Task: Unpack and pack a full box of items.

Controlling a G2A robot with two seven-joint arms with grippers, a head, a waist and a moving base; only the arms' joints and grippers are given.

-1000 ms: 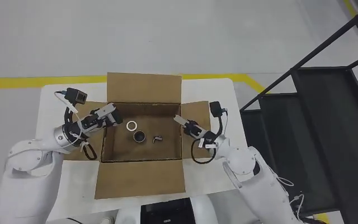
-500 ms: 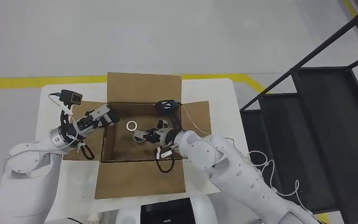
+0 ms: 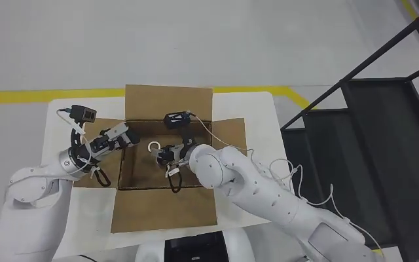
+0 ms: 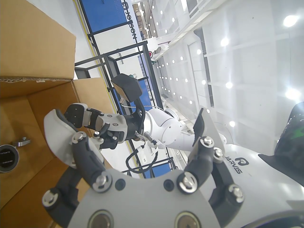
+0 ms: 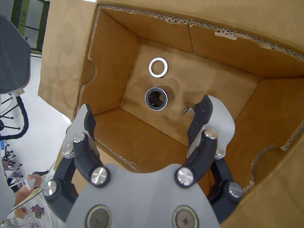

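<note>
An open cardboard box (image 3: 168,103) stands on the white table (image 3: 243,108). On its floor lie a white metal ring (image 5: 158,67), a black cylindrical bearing (image 5: 156,99) and a small metal fitting (image 5: 187,110). My right gripper (image 5: 146,110) hangs open over the box's inside, above the bearing and the fitting, holding nothing. From above, the right gripper (image 3: 165,156) sits beside the ring (image 3: 154,146). My left gripper (image 3: 129,136) is at the box's left wall, open and empty. In the left wrist view the left gripper (image 4: 128,117) faces the right gripper, with the bearing (image 4: 7,157) below.
The box's four flaps are folded outward; the front flap (image 3: 163,208) stops short of the table's near edge. Black metal stairs (image 3: 366,131) stand to the right of the table. A yellow line (image 3: 59,95) runs across the floor behind.
My right arm has swung from the box's right flap across the opening, and its gripper now hangs over the items near the left side. My left gripper has drawn back slightly.
</note>
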